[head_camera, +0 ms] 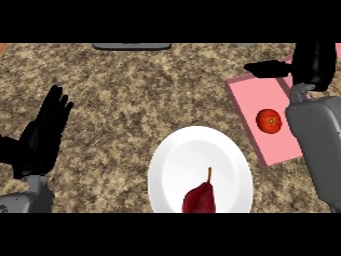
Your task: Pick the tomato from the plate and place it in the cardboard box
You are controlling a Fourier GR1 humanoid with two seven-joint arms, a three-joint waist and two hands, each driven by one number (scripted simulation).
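The red tomato (269,121) lies inside the pink box (256,102) at the right of the counter, beside my right forearm. My right hand (306,62) is raised over the box's far end, open, its thumb sticking out to the left, and it holds nothing. The white plate (195,155) sits near the front middle. At the left edge my left hand (40,135) rests open with its fingers up.
A dark red pear (200,197) with a thin stem lies on the plate's near part. A grey object (132,46) sits at the counter's far edge. Wooden strips border the speckled counter at both far corners.
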